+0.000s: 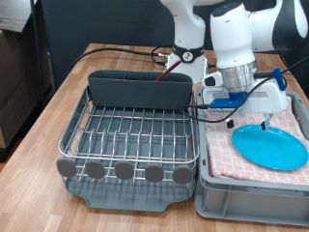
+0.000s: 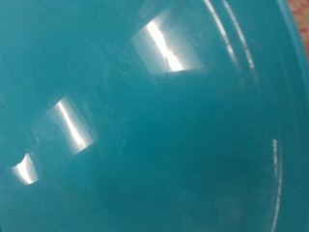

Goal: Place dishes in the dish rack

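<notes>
We observe the dish rack (image 1: pixel 130 135) at the centre-left of the exterior view, standing on the wooden worktop (image 1: pixel 58 92). Its silver wire grid holds no dish that we can see, and the tall grey utensil bin (image 1: pixel 140 89) along its far side shows a reddish-brown stick protruding above its rim. We therefore judge the task to be at its start: no dish is yet in the rack.

The light-blue plate (image 1: pixel 270 146) lies flat at the lower right of the exterior view, on a red-checked cloth (image 1: pixel 227 155) that lines a grey crate (image 1: pixel 241 198). The crate stands just beside the rack, on its right side in the frame. We cannot find the wooden spoon or the white cup with confidence; a small pale object near the plate's upper edge is too unclear to name.

The gripper (image 1: pixel 235 104) hangs at the end of the white arm in the upper right of the exterior view, above the crate and near the plate's upper-left edge. Its fingertips show below the blue and white hand parts and stand wide apart, but we cannot tell whether they touch anything.

The wrist view is filled with a glossy teal surface (image 2: pixel 154 126) showing bright reflections and a curved rim line; we take it to be the plate seen at close range. No fingers show in that view.
</notes>
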{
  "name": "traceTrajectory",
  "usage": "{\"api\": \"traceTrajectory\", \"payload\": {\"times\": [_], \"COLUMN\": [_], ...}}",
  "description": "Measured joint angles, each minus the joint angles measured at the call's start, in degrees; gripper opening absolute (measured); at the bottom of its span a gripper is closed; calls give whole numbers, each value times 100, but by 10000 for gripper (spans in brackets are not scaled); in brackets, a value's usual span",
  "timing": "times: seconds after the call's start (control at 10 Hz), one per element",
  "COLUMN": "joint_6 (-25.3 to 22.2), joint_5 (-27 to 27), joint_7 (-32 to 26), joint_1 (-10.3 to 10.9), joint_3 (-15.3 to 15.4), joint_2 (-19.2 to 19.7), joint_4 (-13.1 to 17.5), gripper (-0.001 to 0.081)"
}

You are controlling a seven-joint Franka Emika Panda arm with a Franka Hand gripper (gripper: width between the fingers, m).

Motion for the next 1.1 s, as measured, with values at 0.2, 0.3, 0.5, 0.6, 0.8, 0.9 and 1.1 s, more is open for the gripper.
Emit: {"api": "traceTrajectory", "payload": {"times": [0.2,0.3,0.5,0.6,0.8,0.9,1.1], "joint_6": [55,98,117,120,213,219,221], "joint_5": [307,361,421,429,441,438,278], "joint_7": [-282,-317,-332,-333,-324,-300,-119], "joint_1": [-19,-19,-19,-19,-17,-15,15], "joint_3": [57,74,84,84,86,82,27], "joint_2": [77,103,141,147,154,154,154], "joint_4": [77,92,114,116,116,116,118], "gripper": [803,687,503,323,127,127,27]}}
